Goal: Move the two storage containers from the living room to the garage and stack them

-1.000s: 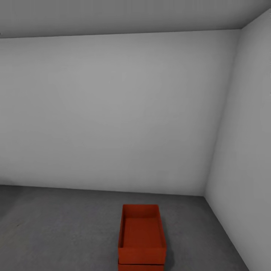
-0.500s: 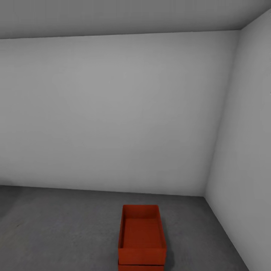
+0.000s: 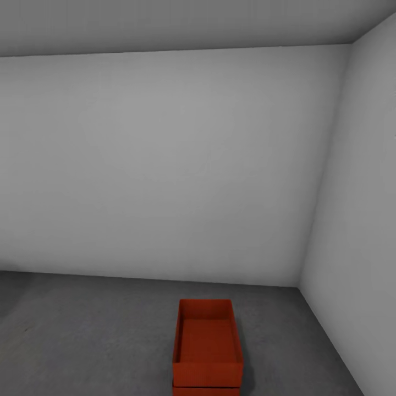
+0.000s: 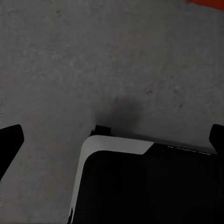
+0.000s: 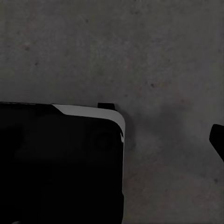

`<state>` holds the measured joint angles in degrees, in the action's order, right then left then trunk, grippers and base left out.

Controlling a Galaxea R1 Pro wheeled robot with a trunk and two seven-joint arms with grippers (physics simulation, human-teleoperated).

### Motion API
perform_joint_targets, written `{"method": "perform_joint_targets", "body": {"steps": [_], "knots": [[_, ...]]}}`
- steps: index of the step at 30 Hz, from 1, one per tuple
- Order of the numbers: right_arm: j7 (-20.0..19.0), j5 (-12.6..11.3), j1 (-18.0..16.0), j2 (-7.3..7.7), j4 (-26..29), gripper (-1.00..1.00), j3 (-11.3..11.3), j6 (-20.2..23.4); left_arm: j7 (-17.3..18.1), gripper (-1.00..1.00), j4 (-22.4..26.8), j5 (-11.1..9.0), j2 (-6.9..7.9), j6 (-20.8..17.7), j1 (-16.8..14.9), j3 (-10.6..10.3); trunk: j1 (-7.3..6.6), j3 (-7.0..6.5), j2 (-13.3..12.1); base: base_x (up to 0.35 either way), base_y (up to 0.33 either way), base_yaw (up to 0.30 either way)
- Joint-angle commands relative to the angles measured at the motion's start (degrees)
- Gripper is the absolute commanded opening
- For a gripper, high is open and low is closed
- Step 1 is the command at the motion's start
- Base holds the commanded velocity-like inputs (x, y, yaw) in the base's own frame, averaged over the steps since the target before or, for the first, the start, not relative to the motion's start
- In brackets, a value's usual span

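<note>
Containers first: I am looking down at the orange-red, thin-walled open storage bin [image 3: 208,344] sitting on its twin's rim [image 3: 205,389], on the dark grey concrete floor [image 3: 82,335] near the pale garage wall's [image 3: 165,165] corner, long axis running away from me. Both my jaws are hanging wide and empty over bare concrete, dark fingertips [image 4: 10,142] far apart. An orange edge [image 4: 207,3] showing past my left jaws suggests that arm is nearer; I am judging the stacking done.

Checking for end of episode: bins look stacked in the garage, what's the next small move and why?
Probably none beyond backing away. In the head view the upper container sits squarely on the lower container on the concrete floor. Left wrist view shows fingertips spread wide over bare floor, holding nothing.
</note>
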<state>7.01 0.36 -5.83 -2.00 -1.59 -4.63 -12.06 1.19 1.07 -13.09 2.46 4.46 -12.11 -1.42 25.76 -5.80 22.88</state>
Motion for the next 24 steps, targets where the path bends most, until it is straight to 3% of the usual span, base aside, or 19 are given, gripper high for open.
{"method": "perform_joint_targets", "body": {"steps": [1,24], "knots": [[0.34,0.02,-0.05,-0.02,-0.17,1.00,-0.44,-0.20,0.12,1.00,-0.02,-0.40,0.04,0.19,-0.02,-0.20,0.02,0.02,0.04,0.000,0.000,0.000],[0.37,-0.01,-0.05,-0.02,-0.17,1.00,-0.38,-0.14,0.08,1.00,0.01,-0.25,0.03,0.20,-0.02,-0.19,0.02,0.02,0.04,0.000,0.000,0.000]]}}
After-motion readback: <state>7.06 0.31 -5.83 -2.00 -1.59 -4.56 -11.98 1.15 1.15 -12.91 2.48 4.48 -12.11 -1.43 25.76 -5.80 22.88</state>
